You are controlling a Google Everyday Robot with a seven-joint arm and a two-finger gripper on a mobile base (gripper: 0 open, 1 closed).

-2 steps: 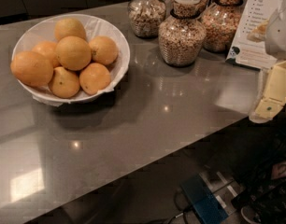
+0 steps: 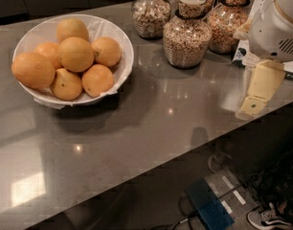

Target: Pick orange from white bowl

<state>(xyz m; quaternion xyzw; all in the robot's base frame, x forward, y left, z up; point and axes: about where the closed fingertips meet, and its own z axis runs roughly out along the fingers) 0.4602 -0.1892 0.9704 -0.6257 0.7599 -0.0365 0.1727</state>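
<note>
The white bowl [image 2: 118,42] with a crinkled paper liner stands at the left of the grey counter and holds several oranges. A smooth yellow-orange orange [image 2: 75,54] sits on top in the middle. A larger, deeper-orange one [image 2: 33,70] lies at the bowl's left edge, and a dark-specked one [image 2: 66,84] lies at the front. My gripper [image 2: 255,97] hangs at the far right over the counter's front edge, far from the bowl and holding nothing that I can see.
Three glass jars of grains or cereal [image 2: 187,30] stand at the back right of the counter. A printed paper sheet [image 2: 261,4] lies behind the arm. Below the counter edge are a blue box [image 2: 211,207] and cables on the floor.
My gripper and arm have shifted a little to the left, toward the counter's middle. The bowl and oranges have not moved.
</note>
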